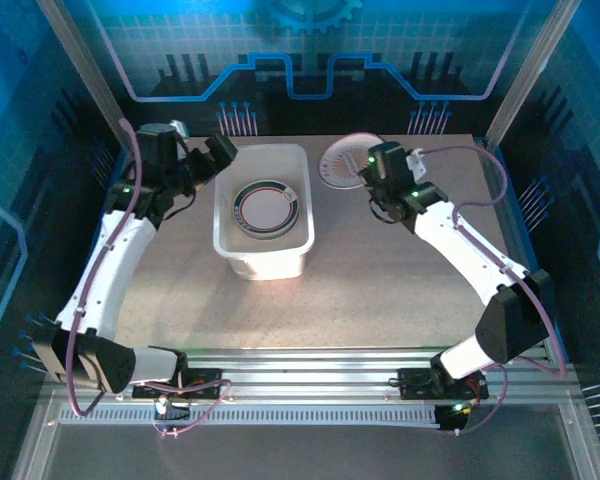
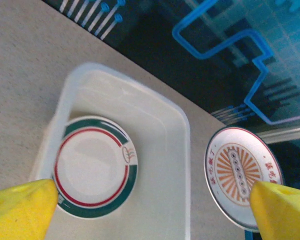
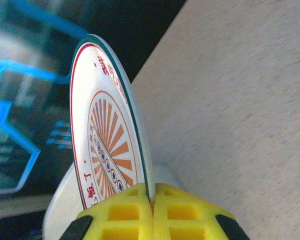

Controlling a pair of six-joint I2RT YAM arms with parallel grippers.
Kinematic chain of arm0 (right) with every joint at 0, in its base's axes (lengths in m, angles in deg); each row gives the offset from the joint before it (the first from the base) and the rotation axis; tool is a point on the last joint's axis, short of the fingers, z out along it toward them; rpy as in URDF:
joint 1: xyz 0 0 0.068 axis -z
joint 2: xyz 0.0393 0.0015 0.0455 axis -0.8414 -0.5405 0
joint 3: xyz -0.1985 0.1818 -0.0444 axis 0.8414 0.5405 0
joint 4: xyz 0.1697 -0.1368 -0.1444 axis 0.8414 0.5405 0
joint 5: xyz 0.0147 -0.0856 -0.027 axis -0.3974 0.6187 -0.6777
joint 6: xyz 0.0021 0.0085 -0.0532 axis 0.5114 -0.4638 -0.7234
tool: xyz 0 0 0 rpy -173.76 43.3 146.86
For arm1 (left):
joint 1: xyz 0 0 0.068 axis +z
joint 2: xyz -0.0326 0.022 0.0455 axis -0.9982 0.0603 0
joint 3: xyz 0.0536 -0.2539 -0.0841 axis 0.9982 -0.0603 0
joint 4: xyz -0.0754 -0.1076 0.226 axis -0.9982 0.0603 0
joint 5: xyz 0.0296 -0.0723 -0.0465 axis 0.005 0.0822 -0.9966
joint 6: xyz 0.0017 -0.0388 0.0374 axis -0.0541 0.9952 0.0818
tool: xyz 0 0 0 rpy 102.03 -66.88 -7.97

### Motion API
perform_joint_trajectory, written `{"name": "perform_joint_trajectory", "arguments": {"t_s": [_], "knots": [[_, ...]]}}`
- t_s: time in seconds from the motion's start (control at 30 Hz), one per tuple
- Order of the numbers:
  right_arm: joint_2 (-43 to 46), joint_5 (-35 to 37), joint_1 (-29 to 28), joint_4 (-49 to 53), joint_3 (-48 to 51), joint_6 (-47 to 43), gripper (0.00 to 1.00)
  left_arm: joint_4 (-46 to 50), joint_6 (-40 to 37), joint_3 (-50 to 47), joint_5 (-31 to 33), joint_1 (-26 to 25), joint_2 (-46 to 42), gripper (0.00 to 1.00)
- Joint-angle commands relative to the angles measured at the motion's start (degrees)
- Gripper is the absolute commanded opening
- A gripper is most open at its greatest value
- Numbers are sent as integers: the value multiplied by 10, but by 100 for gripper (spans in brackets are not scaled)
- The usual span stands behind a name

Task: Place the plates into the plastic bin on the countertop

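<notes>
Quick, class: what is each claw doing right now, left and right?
Left claw: open, holding nothing.
Right claw: closed on the rim of the orange plate.

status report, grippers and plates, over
Right gripper shut on orange-sunburst plate by its rim, back of countertop. Left gripper open, above the plastic bin. One green-rimmed plate already in bin. Left gripper by bin could crowd drop.

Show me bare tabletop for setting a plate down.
Bare: the wide tabletop strip between bin and arm bases, and the patch right of the bin. Crowded: back right, where the right gripper pinches a plate, and the bin's back left corner by the left gripper.
</notes>
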Motion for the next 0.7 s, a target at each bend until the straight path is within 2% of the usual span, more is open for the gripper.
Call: {"name": "perform_joint_trajectory", "arguments": {"t_s": [0.0, 0.23, 0.5, 0.67], "knots": [[-7, 28, -43, 0, -55, -4, 0, 19, -29, -16, -10, 22, -32, 100], [-98, 1, -115, -3, -124, 28, 0, 37, -40, -35, -12, 64, -52, 100], [-164, -2, -164, 20, -156, 65, 0, 44, -45, -54, -30, 83, -47, 99], [-202, 4, -184, 74, -186, 98, 0, 44, -46, -63, -35, 88, -49, 99]]}}
